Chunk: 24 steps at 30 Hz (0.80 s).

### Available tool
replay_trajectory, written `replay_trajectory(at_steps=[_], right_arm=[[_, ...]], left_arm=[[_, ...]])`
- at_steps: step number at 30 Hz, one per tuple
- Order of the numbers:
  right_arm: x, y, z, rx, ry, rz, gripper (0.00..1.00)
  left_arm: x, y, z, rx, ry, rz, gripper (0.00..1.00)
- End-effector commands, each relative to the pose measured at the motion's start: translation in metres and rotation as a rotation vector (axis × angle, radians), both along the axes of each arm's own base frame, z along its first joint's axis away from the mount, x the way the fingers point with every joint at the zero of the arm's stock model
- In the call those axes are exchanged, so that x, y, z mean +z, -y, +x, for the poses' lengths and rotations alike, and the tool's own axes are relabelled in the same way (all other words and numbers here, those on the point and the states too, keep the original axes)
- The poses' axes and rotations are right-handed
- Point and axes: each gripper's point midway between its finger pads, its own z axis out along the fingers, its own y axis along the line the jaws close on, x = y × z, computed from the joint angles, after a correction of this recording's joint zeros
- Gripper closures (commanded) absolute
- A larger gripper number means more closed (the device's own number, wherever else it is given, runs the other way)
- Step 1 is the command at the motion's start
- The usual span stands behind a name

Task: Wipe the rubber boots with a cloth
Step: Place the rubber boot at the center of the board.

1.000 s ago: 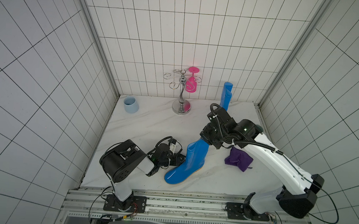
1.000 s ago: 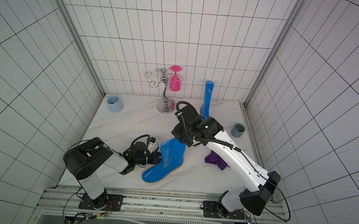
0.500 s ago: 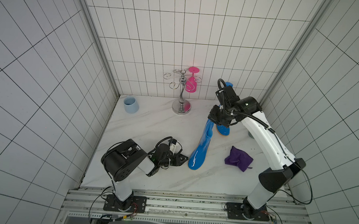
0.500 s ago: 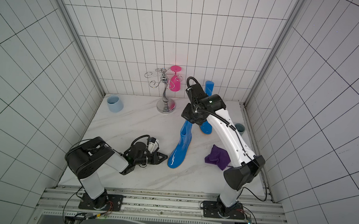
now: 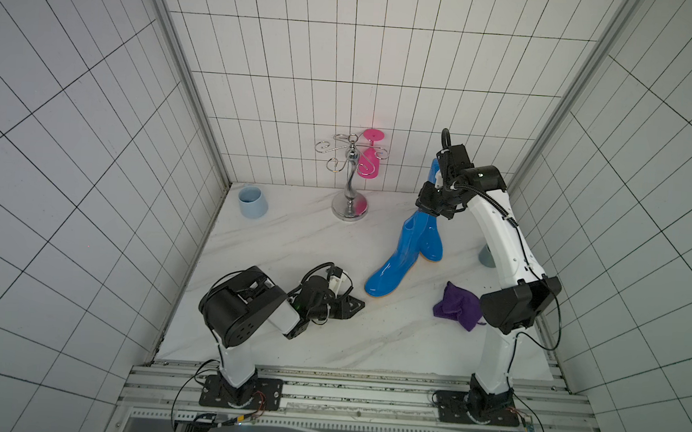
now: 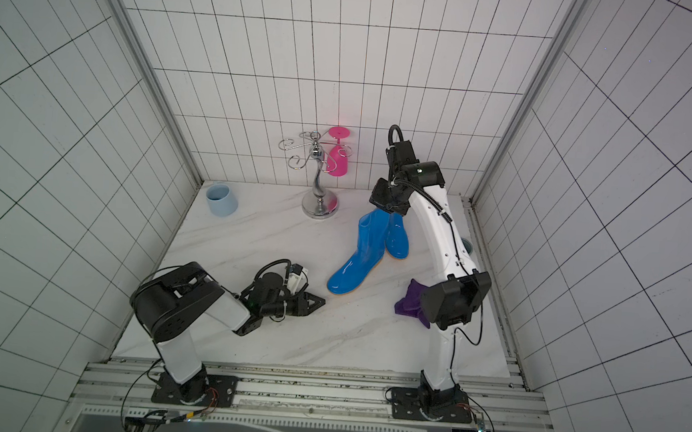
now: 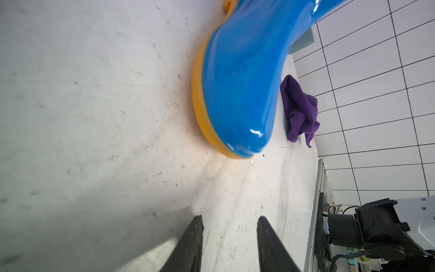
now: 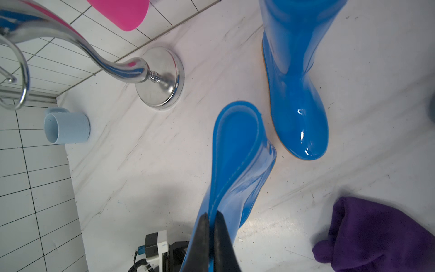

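Two glossy blue rubber boots with orange soles are on the marble table. My right gripper (image 5: 424,213) (image 8: 213,216) is shut on the top rim of one boot (image 5: 395,262) (image 8: 237,153), which leans with its toe toward the front left, sole down at the table. The other boot (image 5: 432,244) (image 8: 296,94) stands just behind it, its shaft partly hidden by my right arm. The purple cloth (image 5: 456,310) (image 7: 299,110) lies crumpled at the front right, touching neither boot. My left gripper (image 5: 354,305) (image 7: 229,221) lies low and open, empty, short of the held boot's toe (image 7: 235,94).
A chrome stand (image 5: 350,184) with a pink glass (image 5: 369,160) hanging on it is at the back middle. A light-blue mug (image 5: 252,202) sits in the back left corner. A grey-blue cup (image 5: 486,256) is behind my right arm by the right wall.
My right arm has carried the held boot from the front middle back and right, next to the standing boot. The left arm and the cloth have not moved.
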Motion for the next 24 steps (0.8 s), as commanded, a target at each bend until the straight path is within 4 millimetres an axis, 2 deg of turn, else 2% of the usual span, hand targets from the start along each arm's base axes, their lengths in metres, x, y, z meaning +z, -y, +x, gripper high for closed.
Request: replay_trajectory(at_steps=[1,6,8,10,13,17,20,24], right_arm=[[0.033,0.002,0.023,0.060,0.130,0.049,1.00],[0.030,-0.009,0.042,0.125,0.156,0.097,1.00],[0.028,-0.013,0.044,0.147,0.157,0.103,1.00],[0.028,-0.014,0.041,0.165,0.160,0.094,1.00],[0.033,-0.017,0.033,0.200,0.173,0.076,1.00],[0.040,-0.015,0.021,0.237,0.187,0.032,1.00],[0.039,-0.017,0.015,0.278,0.186,-0.001,1.00],[0.035,-0.022,0.015,0.320,0.191,-0.025,1.00]], left_arm=[[-0.063,-0.028,-0.026,0.037,-0.201,0.186,0.60],[-0.066,-0.028,-0.025,0.040,-0.209,0.199,0.60],[-0.067,-0.027,-0.024,0.042,-0.212,0.201,0.60],[-0.064,-0.031,-0.023,0.057,-0.204,0.199,0.61],[-0.048,-0.045,-0.014,0.129,-0.163,0.185,0.61],[-0.035,-0.051,-0.004,0.173,-0.137,0.201,0.60],[-0.031,-0.054,0.010,0.215,-0.122,0.215,0.59],[-0.029,-0.051,0.040,0.265,-0.119,0.217,0.59]])
